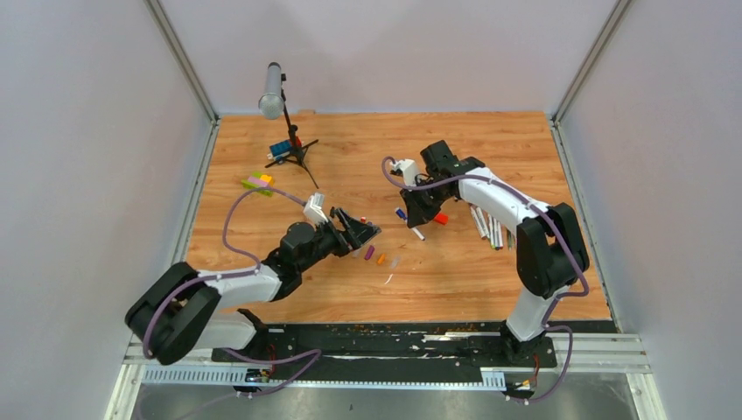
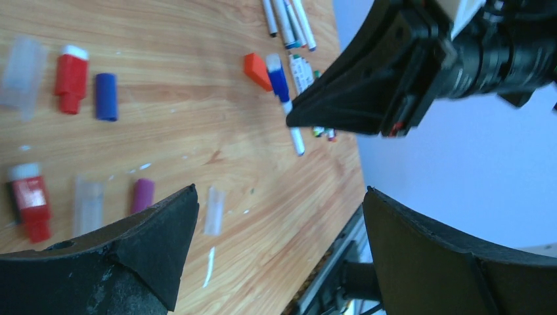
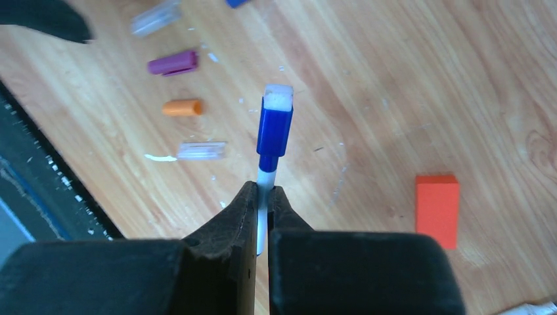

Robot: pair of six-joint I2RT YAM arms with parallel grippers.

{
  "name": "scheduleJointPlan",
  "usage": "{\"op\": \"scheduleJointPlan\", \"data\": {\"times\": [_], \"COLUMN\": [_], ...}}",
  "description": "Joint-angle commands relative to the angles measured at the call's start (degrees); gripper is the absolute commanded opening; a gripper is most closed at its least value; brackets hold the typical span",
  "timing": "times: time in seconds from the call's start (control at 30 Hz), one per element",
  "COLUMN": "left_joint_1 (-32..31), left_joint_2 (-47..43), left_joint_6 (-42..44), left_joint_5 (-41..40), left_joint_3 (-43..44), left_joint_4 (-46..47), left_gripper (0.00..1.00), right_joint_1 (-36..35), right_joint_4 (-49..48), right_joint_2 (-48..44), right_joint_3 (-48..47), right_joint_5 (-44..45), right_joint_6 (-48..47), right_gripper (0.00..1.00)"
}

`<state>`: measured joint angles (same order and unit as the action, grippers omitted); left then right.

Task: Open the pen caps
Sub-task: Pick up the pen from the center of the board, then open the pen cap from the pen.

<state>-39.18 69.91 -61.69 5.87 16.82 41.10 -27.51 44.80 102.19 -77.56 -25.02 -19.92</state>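
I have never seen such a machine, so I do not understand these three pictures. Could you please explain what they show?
Two robot arms are bolted at the near edge of a wooden table. The wide picture comes from a camera above and behind them. The other two come from cameras on the wrists, so each shows its own tool in black at the bottom.

The right tool is shut on a pen with a blue cap, gripping its white barrel. The left tool is open and holds nothing.

On the table lie loose caps, such as a purple one and an orange one, more pens, an orange block, and a microphone on a tripod.
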Motion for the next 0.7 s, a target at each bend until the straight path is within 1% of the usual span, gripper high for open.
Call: {"op": "scheduleJointPlan", "data": {"times": [0.0,0.07,0.13,0.27,0.47,0.67], "left_joint_1": [0.24,0.24,0.18,-0.55,-1.89,-2.28], "left_joint_2": [7.88,11.92,15.82,20.13,22.51,24.29], "left_joint_6": [-8.59,-11.05,-13.0,-14.82,-14.37,-14.16], "left_joint_5": [2.07,2.11,1.97,0.64,-1.31,-1.78], "left_joint_3": [4.59,6.0,7.49,10.14,12.99,15.51], "left_joint_4": [16.59,19.93,21.38,20.21,13.8,11.59], "left_gripper": [1.0,1.0,1.0,0.98,0.9,0.75], "right_joint_1": [0.55,0.55,0.57,0.57,0.56,0.57], "right_joint_4": [-4.28,-5.1,-5.44,-5.33,-5.64,-5.85], "right_joint_2": [-4.19,-5.16,-5.73,-5.97,-6.17,-5.87], "right_joint_3": [3.95,5.45,5.98,5.75,5.98,6.02], "right_joint_5": [-10.31,-11.96,-13.11,-14.99,-15.88,-16.9], "right_joint_6": [-2.63,-2.81,-2.78,-2.6,-2.23,-1.69], "right_gripper": [0.0,0.0,0.0,0.0,0.0,0.0]}}
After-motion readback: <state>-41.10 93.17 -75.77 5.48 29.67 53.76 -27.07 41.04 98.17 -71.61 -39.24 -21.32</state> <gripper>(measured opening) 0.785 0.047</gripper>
